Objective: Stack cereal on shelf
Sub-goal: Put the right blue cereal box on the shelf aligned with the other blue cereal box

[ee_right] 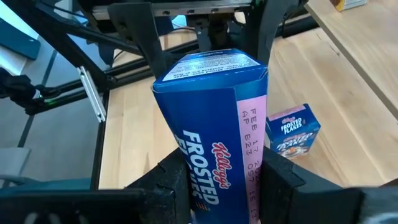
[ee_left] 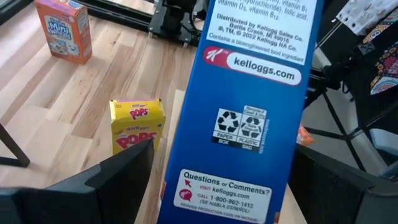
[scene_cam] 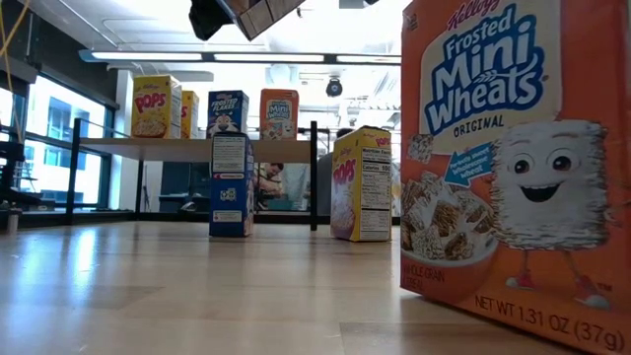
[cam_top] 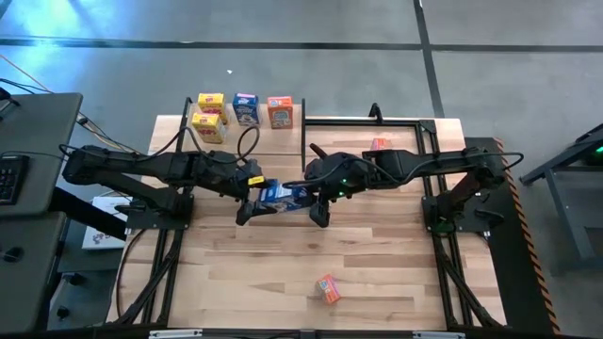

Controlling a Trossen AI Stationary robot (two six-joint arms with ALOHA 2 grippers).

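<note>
Both grippers meet over the table's middle on one blue cereal box [cam_top: 281,194], held at a slant and high above the tabletop. My left gripper [cam_top: 249,198] is at its left end, my right gripper [cam_top: 318,196] at its right end. The shelf [scene_cam: 118,148] carries two yellow boxes [cam_top: 209,113], a blue one [cam_top: 246,108] and an orange one [cam_top: 280,111], all upright. A blue box [scene_cam: 232,184] and a yellow box [scene_cam: 362,183] stand on the table in front of the shelf, hidden under the arms in the high view. My left gripper [ee_left: 224,186] has the blue box's printed narrow side [ee_left: 239,130] between its two fingers [ee_left: 118,180], which stand open beside the faces on either side. It comes slanting down from the table's left, along the box. The box is lifted clear. My right gripper [ee_right: 224,186] pinches the blue box between its fingers [ee_right: 171,180], one on the front face [ee_right: 199,168], one beside the pink date panel [ee_right: 252,143]. It comes slanting down from the table's right, along the box. The far end [ee_right: 211,62] sits between the left fingers.
An orange box [cam_top: 327,288] lies near the table's near edge and fills the right of the low view [scene_cam: 513,168]. Another orange box [cam_top: 380,144] sits on the right by a black frame [cam_top: 429,132]. Bare wood lies around the near centre.
</note>
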